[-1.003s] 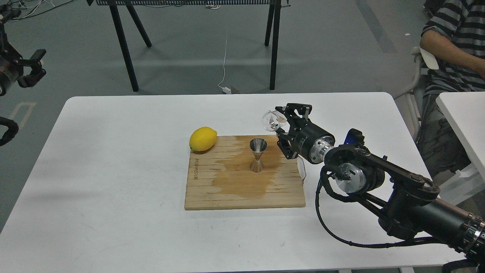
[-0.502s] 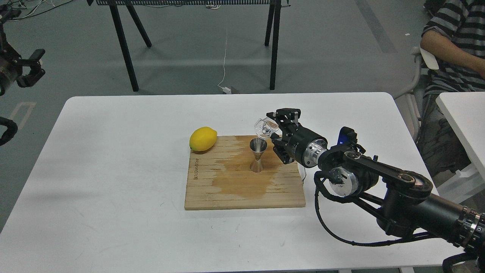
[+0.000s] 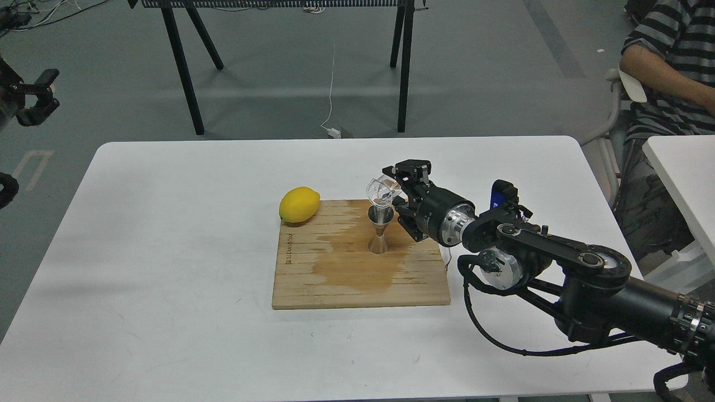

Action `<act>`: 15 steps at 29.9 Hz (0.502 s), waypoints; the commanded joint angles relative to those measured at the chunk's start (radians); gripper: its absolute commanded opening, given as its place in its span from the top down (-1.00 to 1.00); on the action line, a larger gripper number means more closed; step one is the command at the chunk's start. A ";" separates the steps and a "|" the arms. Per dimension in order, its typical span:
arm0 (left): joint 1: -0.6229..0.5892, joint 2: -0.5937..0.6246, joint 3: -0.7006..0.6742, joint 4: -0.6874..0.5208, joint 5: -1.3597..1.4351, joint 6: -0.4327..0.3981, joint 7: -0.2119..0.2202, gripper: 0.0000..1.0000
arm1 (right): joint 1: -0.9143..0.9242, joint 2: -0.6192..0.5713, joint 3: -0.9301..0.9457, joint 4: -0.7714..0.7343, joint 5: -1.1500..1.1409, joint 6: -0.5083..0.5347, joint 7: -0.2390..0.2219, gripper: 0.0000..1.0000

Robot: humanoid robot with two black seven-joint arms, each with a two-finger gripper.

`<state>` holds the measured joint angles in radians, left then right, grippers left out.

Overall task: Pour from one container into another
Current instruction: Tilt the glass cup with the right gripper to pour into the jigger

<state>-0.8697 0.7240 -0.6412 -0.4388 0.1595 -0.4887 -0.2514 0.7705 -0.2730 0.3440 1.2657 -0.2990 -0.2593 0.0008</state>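
Clear glass cup point(image 3: 380, 191), gripped in my right tool point(image 3: 397, 190), tips over the steel jigger point(image 3: 380, 229); next I judge a slow, steady pour, left tool point(image 3: 33, 100) idle, grip unreadable.

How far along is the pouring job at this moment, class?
Done: the right gripper has lifted the clear glass cup and holds it tipped directly over the steel jigger, which stands upright on the wet-stained wooden board. In hand: the tilt. Left: finishing the pour and setting the cup down. No stream is visible.
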 commanded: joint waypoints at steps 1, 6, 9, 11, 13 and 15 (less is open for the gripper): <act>0.000 0.000 0.000 0.000 0.000 0.000 0.000 -0.98 | 0.004 -0.002 -0.003 -0.005 -0.008 0.000 -0.001 0.68; 0.000 0.002 0.000 0.000 -0.002 0.000 0.000 -0.98 | 0.006 -0.002 -0.003 -0.011 -0.045 0.000 -0.010 0.68; 0.000 0.003 0.000 0.000 0.000 0.000 0.000 -0.98 | 0.006 -0.005 -0.003 -0.011 -0.045 0.000 -0.012 0.68; 0.000 0.003 0.000 0.000 0.000 0.000 0.000 -0.98 | 0.006 -0.008 -0.003 -0.008 -0.045 0.000 -0.012 0.68; 0.000 0.003 0.000 0.000 0.000 0.000 0.000 -0.98 | 0.009 -0.011 -0.003 -0.006 -0.046 0.000 -0.013 0.68; 0.000 0.003 0.000 0.000 0.000 0.000 0.000 -0.98 | 0.012 -0.012 -0.003 -0.006 -0.054 0.002 -0.013 0.68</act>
<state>-0.8697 0.7271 -0.6412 -0.4388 0.1595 -0.4887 -0.2514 0.7788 -0.2824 0.3405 1.2584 -0.3453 -0.2592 -0.0118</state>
